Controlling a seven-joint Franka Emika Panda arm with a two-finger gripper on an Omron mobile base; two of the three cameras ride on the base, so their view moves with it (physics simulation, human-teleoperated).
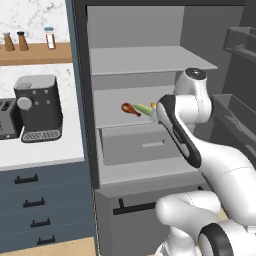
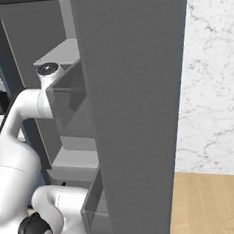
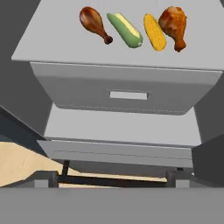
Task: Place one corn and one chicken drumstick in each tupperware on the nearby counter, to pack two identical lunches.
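Observation:
Four foods lie in a row on a grey fridge shelf (image 3: pixel 57 48): a drumstick (image 3: pixel 92 22), the green husked corn (image 3: pixel 126 29), the yellow corn (image 3: pixel 154 31) and a second drumstick (image 3: pixel 173 24). From the left base view I see the first drumstick (image 1: pixel 129 108) and the green corn (image 1: pixel 143 109); my arm covers the rest. My gripper (image 3: pixel 111 179) hangs in front of the shelf, apart from the food. It is open with nothing between its fingers. The tupperware trays are out of view.
A closed grey drawer (image 3: pixel 127 94) sits under the shelf, with a lower drawer and black handle (image 1: pixel 135 206) beneath. The open fridge door (image 2: pixel 138 112) stands on the right. Left of the fridge, the white counter (image 1: pixel 40 150) carries a coffee machine (image 1: pixel 37 107) and toaster (image 1: pixel 6 117).

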